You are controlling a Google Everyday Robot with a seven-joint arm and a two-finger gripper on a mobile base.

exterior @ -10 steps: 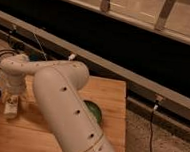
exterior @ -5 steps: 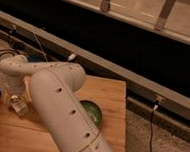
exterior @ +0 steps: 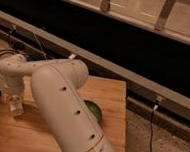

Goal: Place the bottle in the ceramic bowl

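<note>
Big white arm link (exterior: 67, 116) fills the foreground and crosses the wooden table (exterior: 112, 94). The green ceramic bowl (exterior: 95, 112) sits mid-table, with only its right edge showing from behind the link. The gripper (exterior: 15, 108) points down over the table's left side, well apart from the bowl. A small pale bottle (exterior: 17, 103) stands upright at the gripper tip. Cannot tell whether the jaws are pinching it or spread. A grey rail (exterior: 138, 84) runs behind the table, and a black cable (exterior: 151, 133) lies on the floor to the right.

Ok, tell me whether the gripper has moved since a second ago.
Yes. The gripper has shifted slightly right over the wooden table, towards the ceramic bowl, which stayed put.
</note>
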